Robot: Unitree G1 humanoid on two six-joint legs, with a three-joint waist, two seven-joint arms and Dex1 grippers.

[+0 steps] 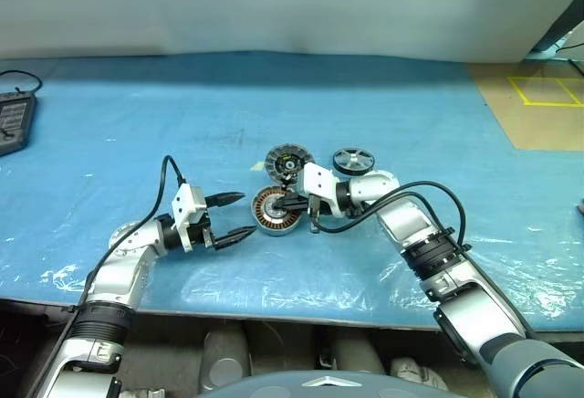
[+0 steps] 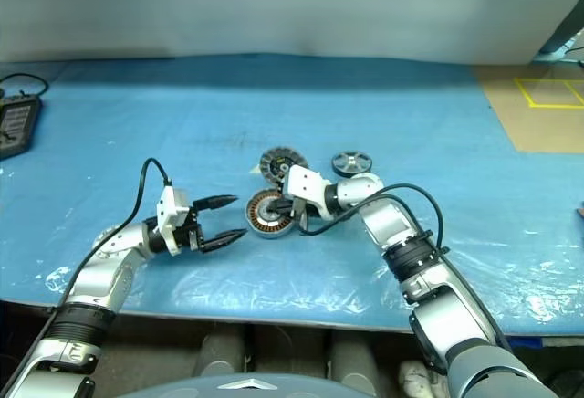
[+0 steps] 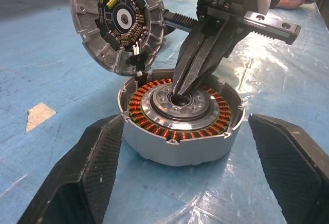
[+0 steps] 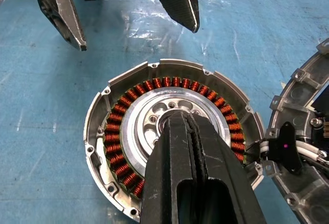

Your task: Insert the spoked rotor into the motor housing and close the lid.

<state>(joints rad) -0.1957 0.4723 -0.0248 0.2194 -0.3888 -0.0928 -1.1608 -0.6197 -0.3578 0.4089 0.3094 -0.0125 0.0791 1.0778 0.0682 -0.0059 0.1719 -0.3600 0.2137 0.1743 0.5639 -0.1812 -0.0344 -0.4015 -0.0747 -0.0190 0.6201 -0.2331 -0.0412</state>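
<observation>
The motor housing [image 3: 181, 126], a short round silver metal cylinder with a ring of copper-brown windings around a pale inner disc, sits on the blue plastic-covered table [image 1: 137, 124]. The right gripper [image 3: 181, 88] comes down on it from above with its two black fingers pressed flat together, their tips resting at the housing's central hole (nothing is caught between them). Hinged at the housing's far rim stands the lid [image 3: 117, 23], a flat round grey disc with a ribbed rim and a dark hub carrying small coloured parts, tipped up with its inner face showing. The left gripper [image 1: 235, 216] hangs level just beside the housing on the side away from the lid, fingers spread wide, their tips just short of its wall. The spoked rotor [image 1: 353, 160], a small dark-silver wheel, lies beyond the housing, near the lid.
</observation>
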